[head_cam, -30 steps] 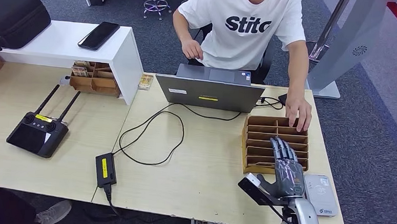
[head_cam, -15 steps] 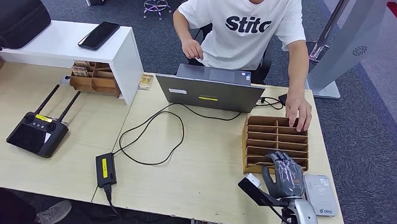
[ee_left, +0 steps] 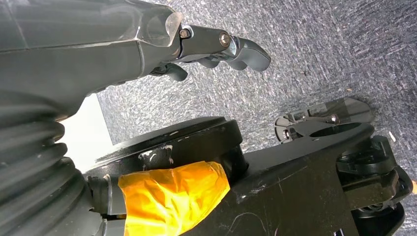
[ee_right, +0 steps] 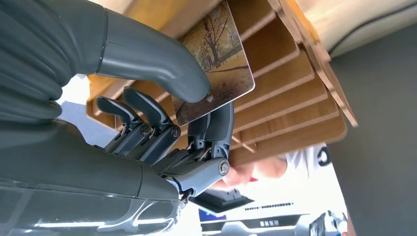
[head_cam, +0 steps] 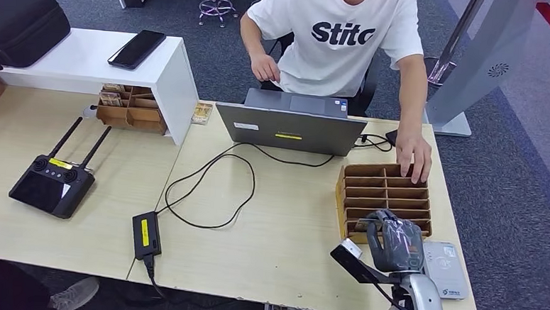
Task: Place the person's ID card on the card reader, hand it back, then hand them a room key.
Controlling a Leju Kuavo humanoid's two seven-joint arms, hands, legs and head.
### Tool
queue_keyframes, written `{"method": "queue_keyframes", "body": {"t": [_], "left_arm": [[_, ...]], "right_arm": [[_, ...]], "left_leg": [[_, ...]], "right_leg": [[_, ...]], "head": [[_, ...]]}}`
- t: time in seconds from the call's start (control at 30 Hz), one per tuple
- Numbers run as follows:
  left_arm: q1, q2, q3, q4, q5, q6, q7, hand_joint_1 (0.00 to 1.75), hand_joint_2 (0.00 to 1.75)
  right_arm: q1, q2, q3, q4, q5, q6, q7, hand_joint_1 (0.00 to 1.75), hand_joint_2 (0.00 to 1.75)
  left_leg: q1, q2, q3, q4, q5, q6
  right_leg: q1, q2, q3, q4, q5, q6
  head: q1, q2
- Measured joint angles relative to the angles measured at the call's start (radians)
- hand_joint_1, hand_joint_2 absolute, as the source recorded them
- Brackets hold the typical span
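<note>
Worktop [head_cam: 275, 233]: pale wood, two desks pushed together, seen from the head view; a white shelf unit [head_cam: 92, 64] stands at the far left with a black phone [head_cam: 136, 48] on top.
Floor: grey-blue carpet [head_cam: 511, 203] around the desks; a grey stand base [head_cam: 450, 121] sits beyond the far right corner.
Person: seated behind an open grey laptop [head_cam: 290, 129] in a white printed T-shirt [head_cam: 339, 34]; one of the person's hands [head_cam: 414, 159] rests on the far right edge of the wooden card rack [head_cam: 380, 192], the other is near the laptop's keyboard.
Other items: a black remote controller with two antennas [head_cam: 52, 182] at the left; a black power brick with a yellow label [head_cam: 146, 234] near the front edge, its cable looping toward the laptop.
Card reader [head_cam: 445, 269]: white, flat on the worktop just right of the right hand, in front of the rack.
Right hand [head_cam: 394, 241]: at the near edge of the card rack, fingers curled.
Room key card [ee_right: 216, 64]: printed with an autumn tree scene; in the right wrist view it is pinched between the thumb and the fingers [ee_right: 219, 125], just at the rack's slots.
Left hand [ee_left: 211, 46]: hangs over the carpet, fingers loosely bent and apart, holding nothing.
</note>
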Motion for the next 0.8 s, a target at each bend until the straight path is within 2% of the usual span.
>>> {"method": "queue_keyframes", "body": {"t": [0.17, 0.8], "left_arm": [[0.0, 0.0, 0.0, 0.0, 0.002, 0.0, 0.0, 0.0, 1.75], [0.0, 0.0, 0.0, 0.0, 0.018, -0.002, -0.002, 0.0, 1.75]], "right_arm": [[0.002, 0.0, 0.0, -0.042, 0.003, -0.005, 0.0, 1.75, 1.75], [0.009, -0.006, 0.002, -0.371, 0.029, -0.013, 0.009, 1.75, 1.75]], "left_leg": [[0.0, 0.0, 0.0, 0.0, 0.0, 0.0], [0.0, 0.0, 0.0, 0.0, 0.0, 0.0]], "right_leg": [[0.0, 0.0, 0.0, 0.0, 0.0, 0.0], [0.0, 0.0, 0.0, 0.0, 0.0, 0.0]], "head": [[0.0, 0.0], [0.0, 0.0]]}}
